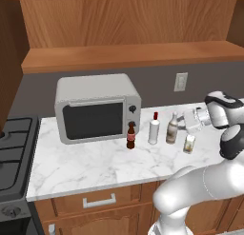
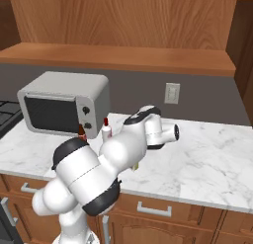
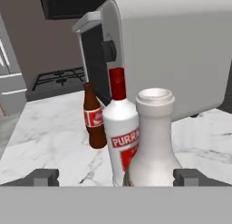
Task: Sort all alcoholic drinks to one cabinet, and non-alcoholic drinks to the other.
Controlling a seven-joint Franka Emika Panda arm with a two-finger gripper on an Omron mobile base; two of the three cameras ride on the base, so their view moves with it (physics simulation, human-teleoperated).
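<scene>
Four drinks stand in a row on the marble counter [image 1: 95,167] beside the microwave. From left to right they are a dark cola bottle [image 1: 130,135], a white bottle with a red cap [image 1: 154,129], a pale long-necked bottle [image 1: 172,128] and a short pale can [image 1: 189,143]. My gripper [image 1: 183,123] is level with the pale bottle, just to its right, and open. In the hand view the pale bottle [image 3: 152,141] looms close between the spread finger tips, untouched, with my gripper [image 3: 117,177] open. The red-label bottle [image 3: 121,137] and cola bottle [image 3: 94,116] stand behind it.
A grey microwave [image 1: 95,108] sits at the back left of the counter, with a stove [image 1: 14,153] further left. Wooden upper cabinets [image 1: 119,20] hang above, and drawers and doors [image 1: 100,200] lie below. A wall outlet [image 1: 180,82] is behind the bottles. My own arm [image 2: 99,164] hides much of the right base view.
</scene>
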